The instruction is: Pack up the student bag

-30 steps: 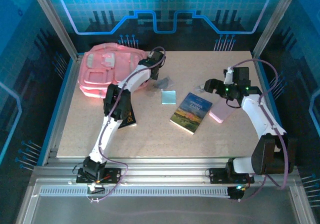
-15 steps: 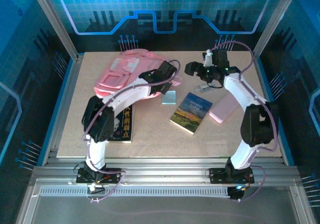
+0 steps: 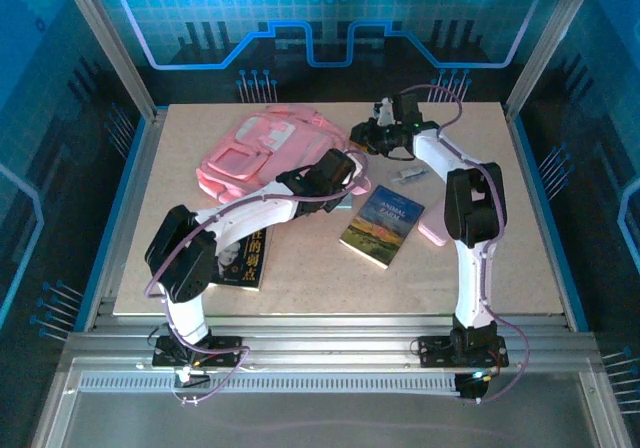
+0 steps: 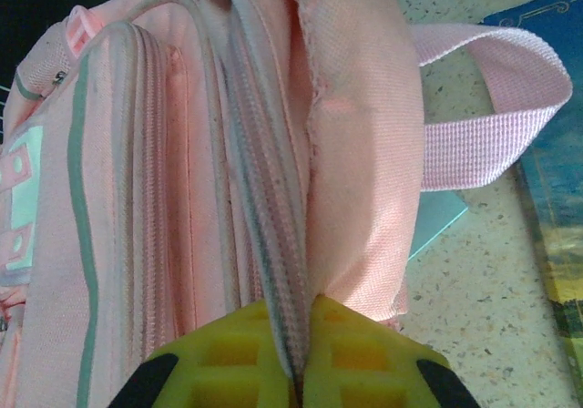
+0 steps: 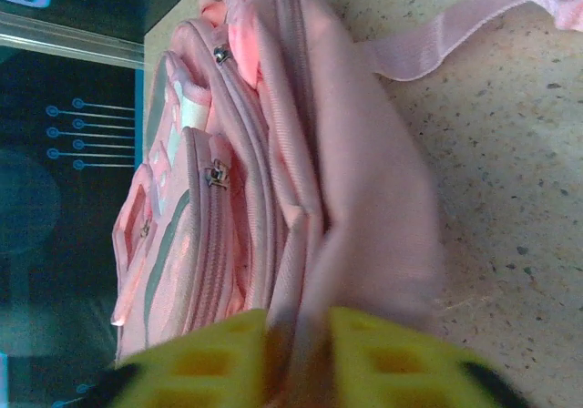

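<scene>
The student bag [image 3: 262, 148] behind, left of book [image 3: 383, 225]

Left arm [image 3: 250, 213] dragged soft pink fabric backpack [image 3: 262, 148] from far-left corner of desk [image 3: 500, 268] toward centre. Right arm [image 3: 470, 208] swung across from right side; right jaws went from wide to clamped on backpack edge.

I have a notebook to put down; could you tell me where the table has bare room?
The widest bare patch lies right of the right arm, up to the table edge. The near strip before the landscape book and the dark book is free. The middle is crowded: left gripper and right gripper clamp the pink backpack, beside a teal card.
</scene>
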Tool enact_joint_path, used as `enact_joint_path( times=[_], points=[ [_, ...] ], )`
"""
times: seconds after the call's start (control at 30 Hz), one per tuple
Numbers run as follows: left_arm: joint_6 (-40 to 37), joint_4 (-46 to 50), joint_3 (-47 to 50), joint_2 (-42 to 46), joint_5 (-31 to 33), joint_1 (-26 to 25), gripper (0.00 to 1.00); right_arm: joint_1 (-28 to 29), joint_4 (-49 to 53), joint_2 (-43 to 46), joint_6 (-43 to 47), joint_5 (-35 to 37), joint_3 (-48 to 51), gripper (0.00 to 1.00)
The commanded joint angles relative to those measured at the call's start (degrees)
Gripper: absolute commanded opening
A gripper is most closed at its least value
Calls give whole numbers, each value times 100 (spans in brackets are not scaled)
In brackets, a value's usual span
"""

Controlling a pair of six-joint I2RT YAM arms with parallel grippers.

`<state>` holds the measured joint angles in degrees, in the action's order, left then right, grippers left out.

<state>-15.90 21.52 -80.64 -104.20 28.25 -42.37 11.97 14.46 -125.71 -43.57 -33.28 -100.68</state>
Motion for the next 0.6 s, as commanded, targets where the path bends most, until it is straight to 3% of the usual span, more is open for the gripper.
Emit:
enact_joint_path(
  times=[0.0, 0.3, 0.47, 0.57],
  points=[
    [-90, -684, 120, 217, 229, 16, 0, -210, -567, 332, -448, -546, 374, 0],
    [-312, -957, 364, 315, 176, 23, 0, -725, -871, 1081, -378, -580, 1254, 0],
    [-776, -1724, 1141, 704, -140, 53, 0, -1093, -740, 1867, -123, -514, 2083, 0],
    [-683, -1878, 1499, 838, -153, 228, 0, -1277, -821, 2525, -28, -443, 2830, 0]
  ],
)
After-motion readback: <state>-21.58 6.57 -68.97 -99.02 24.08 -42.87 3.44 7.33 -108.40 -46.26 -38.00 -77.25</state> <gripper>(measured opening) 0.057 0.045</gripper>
